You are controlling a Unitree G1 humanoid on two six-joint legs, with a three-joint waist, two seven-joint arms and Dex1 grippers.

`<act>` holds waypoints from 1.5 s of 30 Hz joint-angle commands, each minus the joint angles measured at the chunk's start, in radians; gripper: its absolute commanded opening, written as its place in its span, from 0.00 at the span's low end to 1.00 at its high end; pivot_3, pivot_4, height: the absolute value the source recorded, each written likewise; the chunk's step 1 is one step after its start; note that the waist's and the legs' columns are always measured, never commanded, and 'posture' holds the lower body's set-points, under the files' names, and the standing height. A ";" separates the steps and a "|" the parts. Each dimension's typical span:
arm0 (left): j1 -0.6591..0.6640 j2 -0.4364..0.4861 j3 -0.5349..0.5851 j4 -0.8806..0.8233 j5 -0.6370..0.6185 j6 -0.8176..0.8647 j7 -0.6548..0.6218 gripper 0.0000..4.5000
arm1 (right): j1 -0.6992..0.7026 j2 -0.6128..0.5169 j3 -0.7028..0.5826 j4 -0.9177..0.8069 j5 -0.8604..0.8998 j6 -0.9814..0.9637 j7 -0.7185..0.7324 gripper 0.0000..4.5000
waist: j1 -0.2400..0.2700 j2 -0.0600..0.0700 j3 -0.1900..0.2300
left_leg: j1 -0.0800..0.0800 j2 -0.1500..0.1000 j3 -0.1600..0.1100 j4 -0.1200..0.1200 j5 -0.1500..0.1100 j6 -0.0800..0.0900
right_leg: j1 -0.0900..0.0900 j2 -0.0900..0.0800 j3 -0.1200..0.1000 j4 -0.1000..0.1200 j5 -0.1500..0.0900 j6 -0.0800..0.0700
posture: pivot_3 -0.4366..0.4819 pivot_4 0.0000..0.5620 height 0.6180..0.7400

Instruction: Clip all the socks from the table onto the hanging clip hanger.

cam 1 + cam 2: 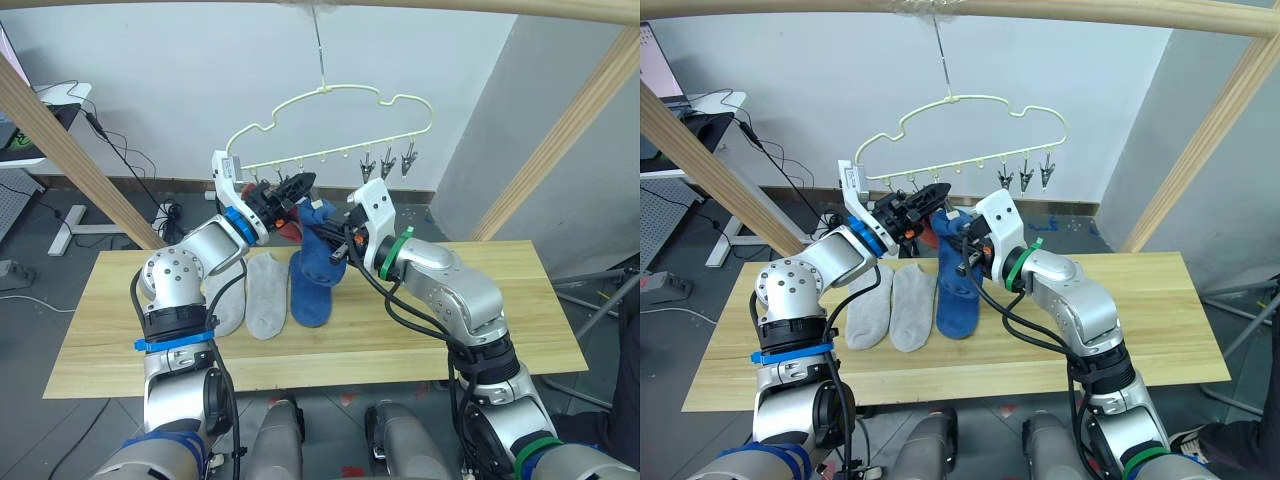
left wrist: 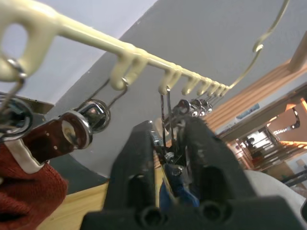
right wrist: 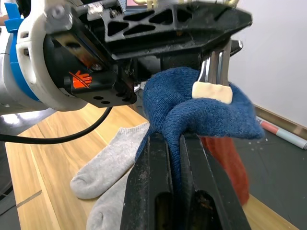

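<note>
Under the hanger [image 1: 330,125] I see both arms raised. My left gripper [image 1: 297,186] squeezes a clip [image 2: 169,125] between its fingers. My right gripper [image 3: 175,143] is closed on a blue sock [image 3: 192,108], held at that clip. Two grey socks [image 1: 890,305] lie on the table [image 1: 1120,330].

Grey wall [image 1: 150,70], wooden pole frame [image 1: 570,125]

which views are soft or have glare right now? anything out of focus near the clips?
Left wrist view: black left gripper fingers and rust red sock are blurred up close; the pale-yellow wire clip hanger bar is sharper; bright orange background at one edge is washed out. Right wrist view: right gripper is soft, blue sock fairly sharp. Eye views: even lighting, no glare on the light wood table.
</note>
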 commanded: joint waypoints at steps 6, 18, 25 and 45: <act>0.038 0.046 0.023 -0.074 -0.006 -0.008 0.003 0.86 | 0.015 0.000 0.018 0.046 -0.039 -0.112 -0.017 0.00 | -0.002 0.000 0.000 | 0.000 0.000 0.000 0.000 0.000 0.000 | 0.000 0.000 0.000 0.000 0.000 0.000 | 0.45 0.41 1.00; 0.438 0.182 0.009 -0.521 -0.046 0.048 -0.005 1.00 | 0.030 0.045 0.020 0.216 -0.080 -0.287 -0.036 0.59 | 0.012 -0.001 -0.001 | 0.000 0.001 0.000 -0.004 0.000 0.000 | -0.001 -0.001 0.000 -0.001 0.000 0.000 | 0.60 0.33 1.00; 0.598 0.241 -0.026 -0.643 0.098 -0.067 -0.008 1.00 | 0.103 0.031 0.005 0.156 -0.132 -0.270 -0.125 1.00 | 0.051 -0.001 -0.001 | 0.000 0.001 -0.001 -0.004 0.002 -0.003 | -0.001 -0.001 -0.002 -0.001 0.001 -0.002 | 0.65 0.33 1.00; 0.590 0.294 -0.149 -0.571 0.460 -0.626 -0.305 1.00 | -0.005 0.080 -0.220 0.195 -0.153 -0.359 -0.383 0.80 | 0.084 -0.001 -0.002 | 0.000 0.001 0.000 -0.008 0.003 -0.004 | -0.002 0.000 -0.001 -0.002 -0.001 -0.006 | 0.64 0.30 1.00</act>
